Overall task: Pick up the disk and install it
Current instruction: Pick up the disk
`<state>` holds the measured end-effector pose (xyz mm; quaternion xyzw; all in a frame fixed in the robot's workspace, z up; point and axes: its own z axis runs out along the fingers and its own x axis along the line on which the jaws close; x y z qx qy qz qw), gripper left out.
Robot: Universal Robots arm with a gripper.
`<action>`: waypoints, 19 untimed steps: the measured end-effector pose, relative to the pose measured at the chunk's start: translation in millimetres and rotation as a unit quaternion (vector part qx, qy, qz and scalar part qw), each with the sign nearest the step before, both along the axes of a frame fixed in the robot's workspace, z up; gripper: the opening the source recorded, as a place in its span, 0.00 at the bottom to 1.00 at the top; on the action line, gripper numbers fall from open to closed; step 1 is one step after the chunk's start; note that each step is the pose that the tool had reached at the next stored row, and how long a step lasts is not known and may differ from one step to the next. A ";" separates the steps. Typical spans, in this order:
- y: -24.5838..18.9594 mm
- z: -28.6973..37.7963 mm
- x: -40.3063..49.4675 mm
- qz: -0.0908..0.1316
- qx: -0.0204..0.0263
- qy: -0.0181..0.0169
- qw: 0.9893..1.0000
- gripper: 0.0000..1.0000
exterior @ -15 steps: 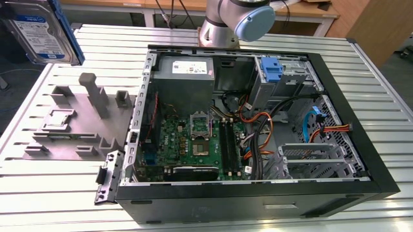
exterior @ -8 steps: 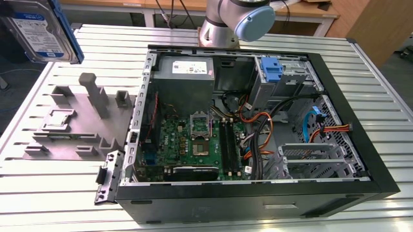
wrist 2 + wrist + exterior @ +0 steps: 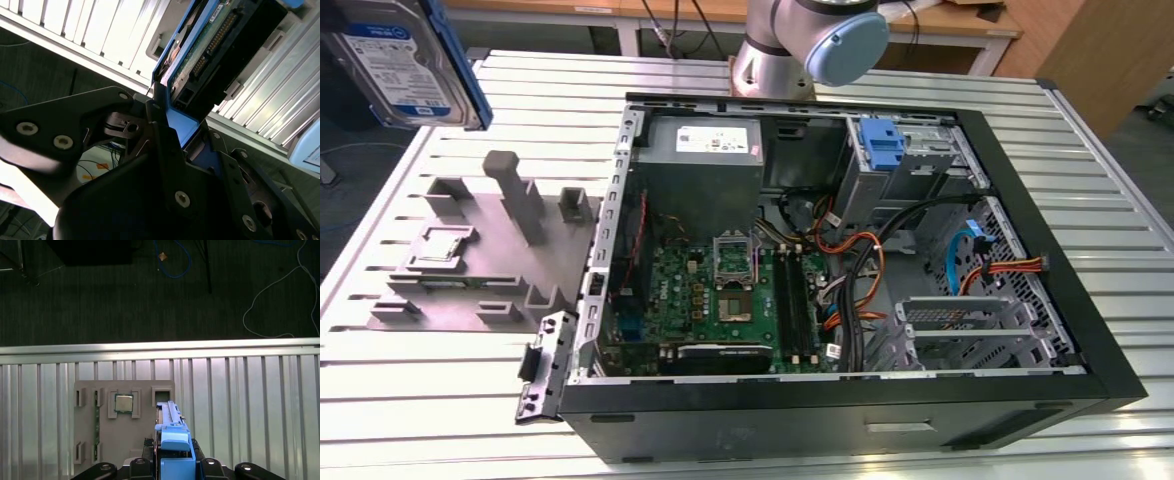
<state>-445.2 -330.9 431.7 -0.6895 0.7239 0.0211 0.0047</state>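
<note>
One disk [image 3: 403, 60] hangs high at the exterior view's left, above one grey fixture [image 3: 467, 250] on the table [image 3: 454, 400]. One open computer case [image 3: 854, 250] lies to the right. The gripper [image 3: 172, 460] has its jaws clamped on the disk's blue rail.

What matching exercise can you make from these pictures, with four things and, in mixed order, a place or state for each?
Things:
1 disk
2 chip
3 blue bracket
4 case

Places or states:
A in a pocket of the grey fixture
B lying open on the table
C held in the gripper
D inside the case

Pairs: 1-C, 2-A, 3-D, 4-B.
</note>
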 end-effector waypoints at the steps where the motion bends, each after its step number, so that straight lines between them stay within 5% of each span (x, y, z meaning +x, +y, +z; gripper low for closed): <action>1: 0.0 0.3 0.0 0.000 0.000 0.000 1.000 0.36; 19: 0.0 9.9 0.0 0.000 0.000 0.000 1.000 0.36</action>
